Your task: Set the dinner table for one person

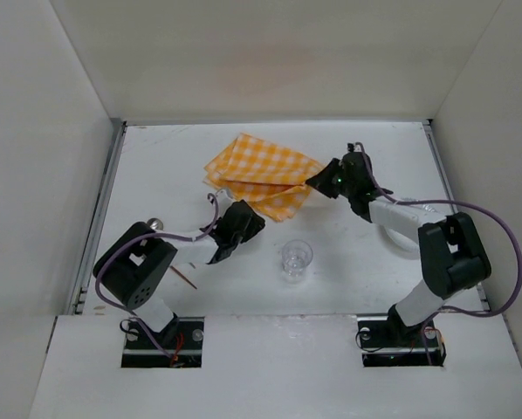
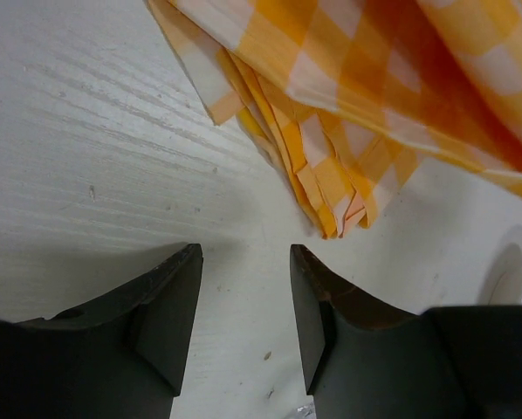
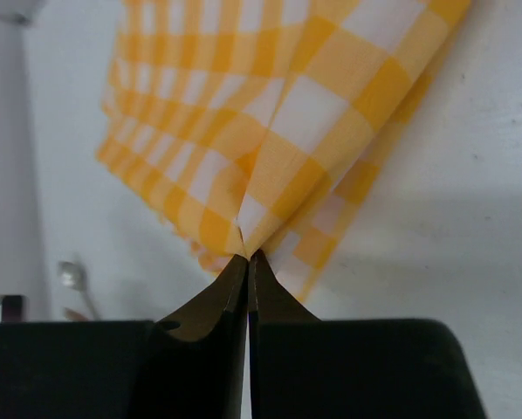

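The orange-and-white checked cloth mat (image 1: 263,175) lies folded and rumpled on the white dinner table (image 1: 165,157), at the back middle. My right gripper (image 1: 316,182) is shut on the mat's right corner and lifts it a little; in the right wrist view the fingertips (image 3: 248,259) pinch a fold of the cloth (image 3: 270,131). My left gripper (image 1: 248,223) is open and empty, just in front of the mat's near edge; the left wrist view shows its fingers (image 2: 169,301) apart over bare table, with the mat's frayed edge (image 2: 331,188) ahead.
A clear plastic cup (image 1: 296,258) stands upright in the near middle. A white plate (image 1: 409,229) lies at the right, partly under my right arm. A spoon (image 1: 156,225) and a thin brown stick (image 1: 184,278) lie at the left by my left arm.
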You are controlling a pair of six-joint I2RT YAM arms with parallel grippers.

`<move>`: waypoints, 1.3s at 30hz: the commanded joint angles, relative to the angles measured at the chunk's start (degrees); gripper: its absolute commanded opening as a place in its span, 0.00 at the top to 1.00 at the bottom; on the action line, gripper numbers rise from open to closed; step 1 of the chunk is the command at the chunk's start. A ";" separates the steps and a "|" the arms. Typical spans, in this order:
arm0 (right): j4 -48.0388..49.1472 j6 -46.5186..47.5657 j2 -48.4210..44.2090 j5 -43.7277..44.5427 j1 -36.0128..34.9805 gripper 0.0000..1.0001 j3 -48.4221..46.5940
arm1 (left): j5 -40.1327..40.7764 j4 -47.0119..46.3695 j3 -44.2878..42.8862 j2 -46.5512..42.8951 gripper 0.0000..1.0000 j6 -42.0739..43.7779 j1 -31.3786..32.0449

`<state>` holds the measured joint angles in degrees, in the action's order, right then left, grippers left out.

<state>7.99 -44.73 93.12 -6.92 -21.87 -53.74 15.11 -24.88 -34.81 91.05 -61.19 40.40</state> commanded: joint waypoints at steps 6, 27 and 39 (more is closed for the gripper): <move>26.88 -32.58 1.09 -14.17 7.14 0.95 2.49 | 5.63 -0.96 -6.67 6.59 0.56 -2.18 1.56; 41.67 -61.43 10.59 -8.55 19.27 0.98 3.72 | 9.32 -0.25 -3.08 3.63 0.99 -1.83 -11.43; 35.88 -51.44 0.49 1.20 20.86 0.86 22.08 | 3.96 5.37 -5.00 -1.49 0.94 6.78 -23.04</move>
<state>45.28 -98.39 99.02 -9.67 -1.80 -34.00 20.69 -21.82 -36.62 89.27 -58.19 19.40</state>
